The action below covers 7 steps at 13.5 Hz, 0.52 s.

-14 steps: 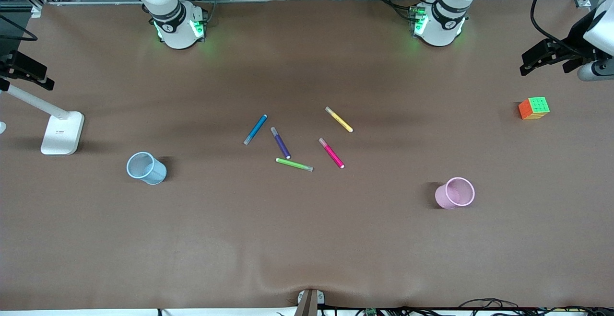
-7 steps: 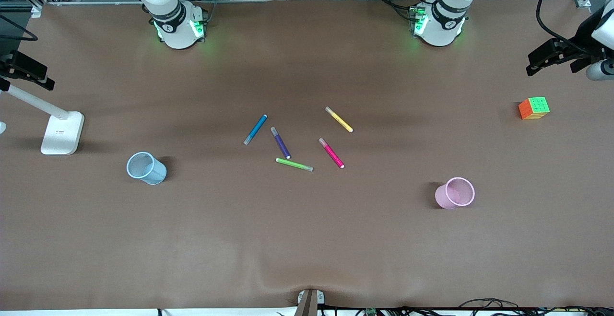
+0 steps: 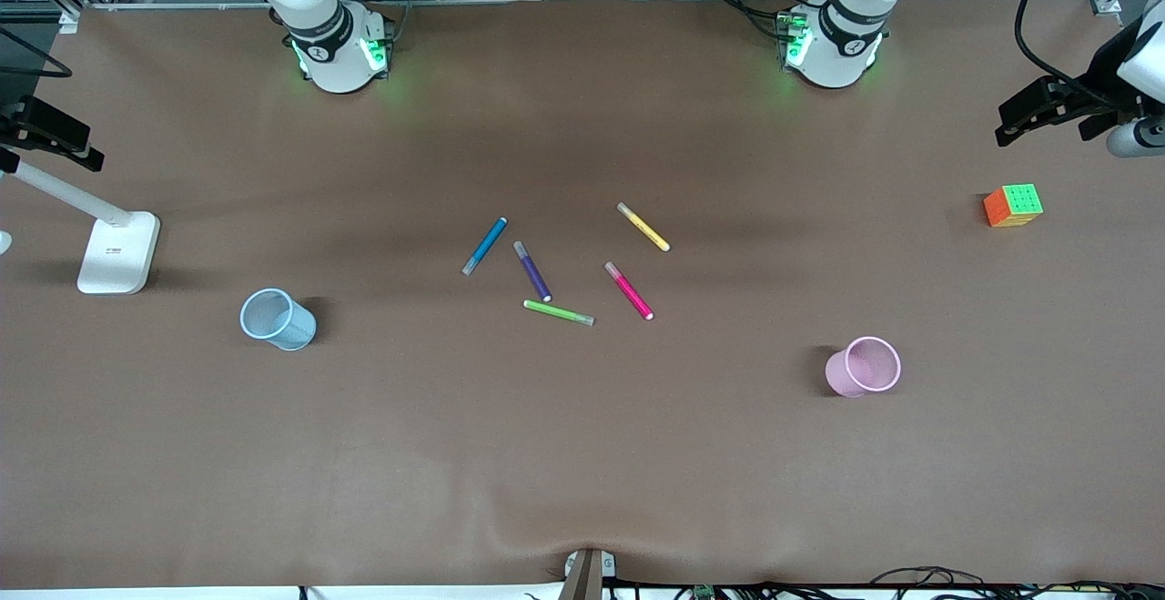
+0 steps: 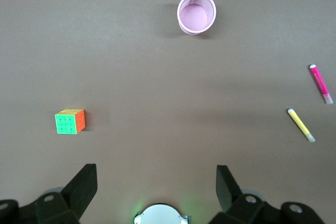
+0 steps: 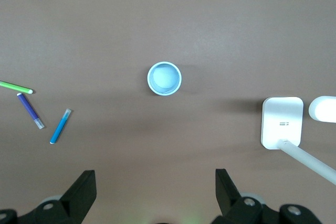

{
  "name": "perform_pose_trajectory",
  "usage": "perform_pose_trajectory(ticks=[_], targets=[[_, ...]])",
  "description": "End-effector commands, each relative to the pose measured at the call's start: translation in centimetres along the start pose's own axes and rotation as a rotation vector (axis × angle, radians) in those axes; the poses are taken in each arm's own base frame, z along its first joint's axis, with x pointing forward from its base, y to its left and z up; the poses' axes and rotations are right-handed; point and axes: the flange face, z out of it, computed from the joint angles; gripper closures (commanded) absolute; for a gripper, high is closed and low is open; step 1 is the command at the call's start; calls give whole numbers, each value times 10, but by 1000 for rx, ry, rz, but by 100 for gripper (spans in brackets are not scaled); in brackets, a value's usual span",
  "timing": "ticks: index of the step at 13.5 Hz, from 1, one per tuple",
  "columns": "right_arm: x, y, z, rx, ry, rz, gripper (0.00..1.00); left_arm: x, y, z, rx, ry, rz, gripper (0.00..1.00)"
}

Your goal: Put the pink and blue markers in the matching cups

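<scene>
Markers lie at frame centre: blue marker [image 3: 484, 246] and pink marker [image 3: 630, 291], apart among other pens. Blue cup [image 3: 277, 319] stands mid-left, pink cup [image 3: 866, 366] lower right. Left gripper [image 4: 156, 182] hangs over the cube [image 3: 1013, 205] end, jaws spread; right gripper [image 5: 155, 181] hangs, jaws spread, empty.

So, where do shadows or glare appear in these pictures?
Front view: the pink cup and blue cup each cast a short dark shadow on the table; green light glows at both arm bases. Right wrist view: the lamp head is washed out white. Left wrist view: even light, a soft shadow beside the cube.
</scene>
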Motion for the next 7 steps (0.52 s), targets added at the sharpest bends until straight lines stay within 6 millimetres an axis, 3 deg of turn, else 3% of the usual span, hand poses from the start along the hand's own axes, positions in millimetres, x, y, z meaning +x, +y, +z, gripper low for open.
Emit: perform_pose_trajectory(ticks=[1,7], targets=[[-1,-2,-1,9,-1,-10,0,1,3,-5,19,-5,5,0],[-1,-2,-1,9,0,-10,0,5,-2,-2,17,-12,-12,0]])
